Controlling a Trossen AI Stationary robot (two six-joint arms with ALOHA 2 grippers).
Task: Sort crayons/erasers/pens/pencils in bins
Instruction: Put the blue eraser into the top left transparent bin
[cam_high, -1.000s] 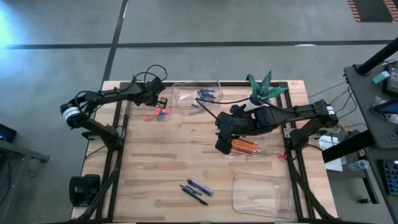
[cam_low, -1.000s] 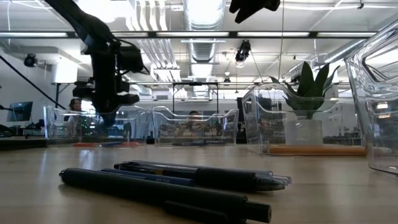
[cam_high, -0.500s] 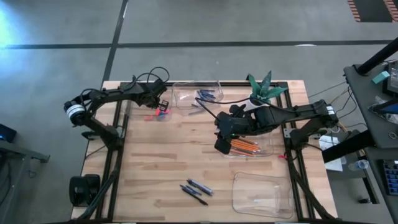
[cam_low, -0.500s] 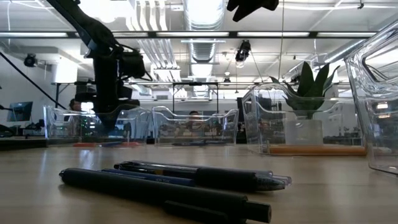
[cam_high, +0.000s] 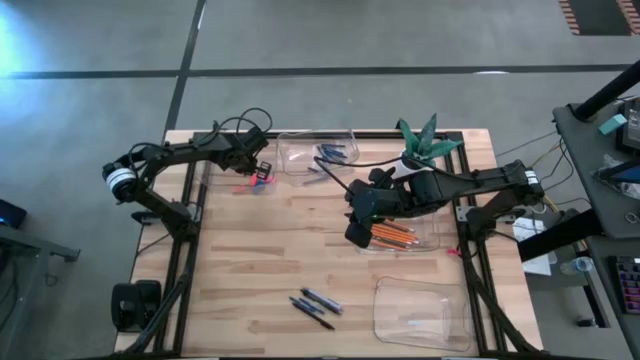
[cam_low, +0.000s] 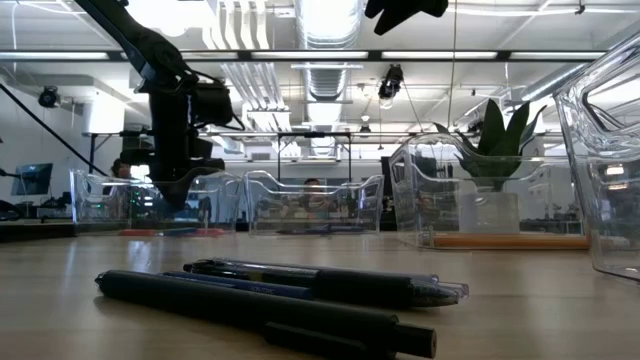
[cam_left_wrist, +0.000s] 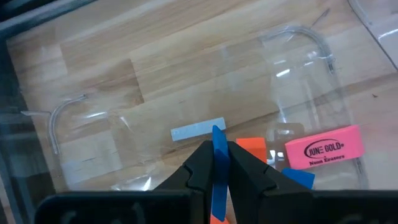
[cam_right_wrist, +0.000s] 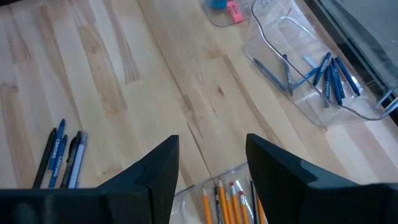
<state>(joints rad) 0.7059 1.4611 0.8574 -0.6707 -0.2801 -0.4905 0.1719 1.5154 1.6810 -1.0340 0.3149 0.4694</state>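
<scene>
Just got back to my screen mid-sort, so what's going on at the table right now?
The left gripper is shut on a blue eraser above the clear bin at the far left, where pink and orange erasers lie. The right gripper hangs open over the bin of pencils. Blue crayons sit in the far middle bin; three pens lie loose near the front edge.

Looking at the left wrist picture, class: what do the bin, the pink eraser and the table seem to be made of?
Bin: clear, glossy plastic, probably; the wood shows through it and its rim catches highlights.
Pink eraser: likely matte rubber or vinyl; a flat, opaque block with printed lettering.
Table: pale wood, apparently butcher-block; visible grain and joined strips, with a smooth, low-sheen finish.
</scene>
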